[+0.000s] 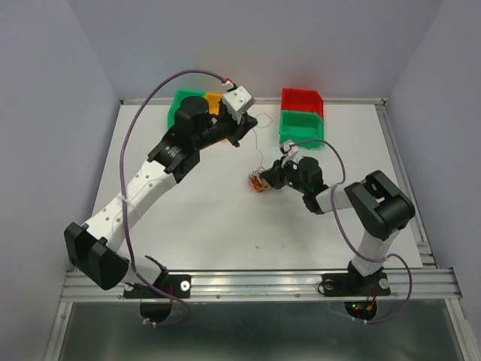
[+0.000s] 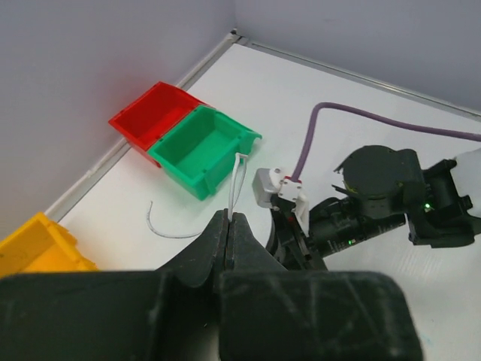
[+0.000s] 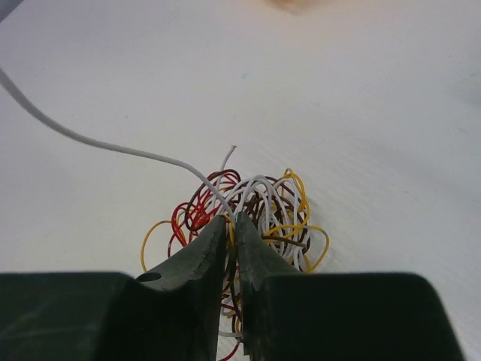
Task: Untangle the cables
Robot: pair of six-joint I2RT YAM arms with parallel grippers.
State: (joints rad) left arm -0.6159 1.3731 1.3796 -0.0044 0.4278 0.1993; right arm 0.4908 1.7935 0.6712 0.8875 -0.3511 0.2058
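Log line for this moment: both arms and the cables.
left gripper shut on white cable, raised | right gripper shut on cable tangle on table | white cable not yet free of tangle

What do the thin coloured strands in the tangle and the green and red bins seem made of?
The tangle of thin red, yellow, brown and white strands looks like plastic-insulated wire: smooth, faintly glossy jackets holding springy loops; no core visible. The green open-front bin and the red open-front bin look like moulded hard plastic: uniform colour, soft sheen, rounded rims.
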